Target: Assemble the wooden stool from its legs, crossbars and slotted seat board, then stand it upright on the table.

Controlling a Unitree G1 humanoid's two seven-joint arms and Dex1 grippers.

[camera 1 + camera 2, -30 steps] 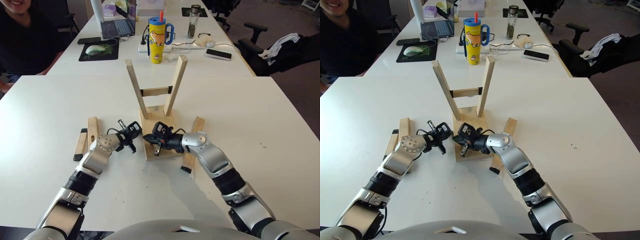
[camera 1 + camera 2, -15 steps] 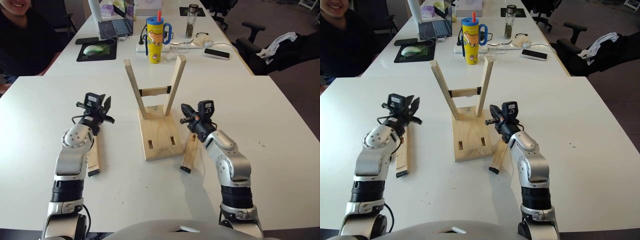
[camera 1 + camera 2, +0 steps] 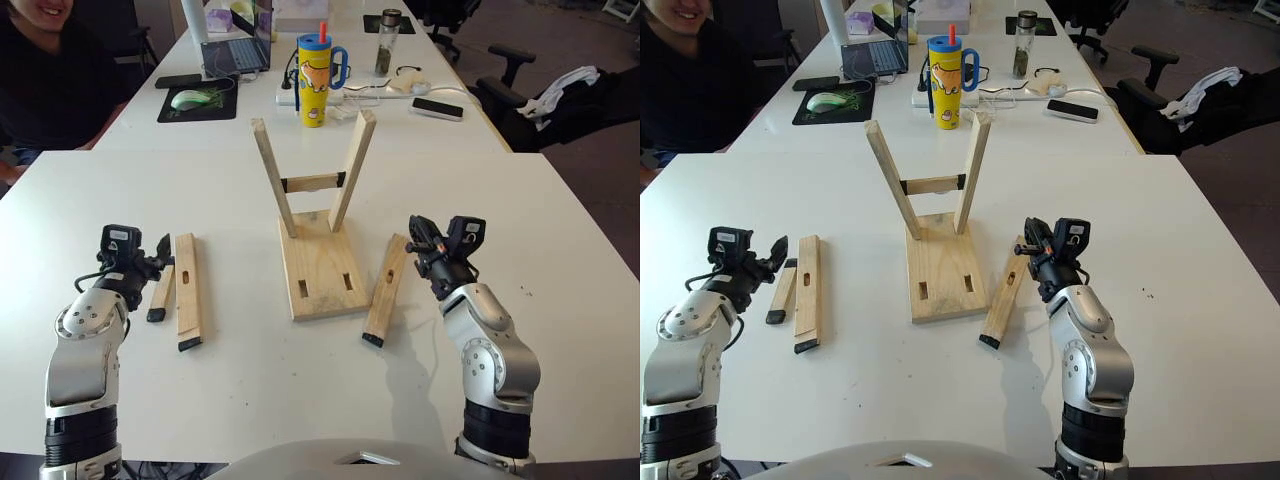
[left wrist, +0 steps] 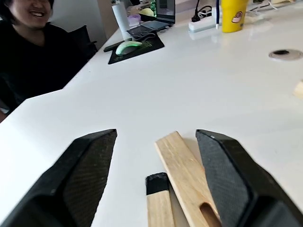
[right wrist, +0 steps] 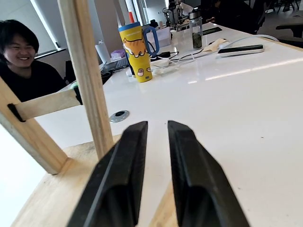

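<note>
— So, what did the head view show?

— The seat (image 3: 318, 268) lay flat in the middle of the table (image 3: 560, 230). Two legs (image 3: 273, 178) stood in its far slots, joined by a crossbar (image 3: 313, 183), and the near slots were bare. A left leg (image 3: 186, 290) and a short bar (image 3: 160, 293) lay loose well left of the seat. A right leg (image 3: 386, 290) lay just beside its right edge. The left gripper (image 3: 162, 255) hung near the short bar, and the right gripper (image 3: 415, 235) near the right leg's far end. Neither held anything.

— And the left wrist view?

— Its fingers (image 4: 90, 175) stood wide apart, with the left leg and short bar lying on the table beyond them.

— The right wrist?

— Its fingers (image 5: 124, 175) had only a narrow gap with nothing in it, and they pointed past the right of the standing legs.

— The step, then?

— Likely fetching the second pair. The next move probably called for gripping a loose leg and lining its end up with a bare slot.

— The room?

— A white table. Farther back were a yellow mug (image 3: 314, 80), a laptop (image 3: 238, 48), a mouse (image 3: 187, 98), a phone (image 3: 437, 107) and a bottle (image 3: 386, 42).
</note>
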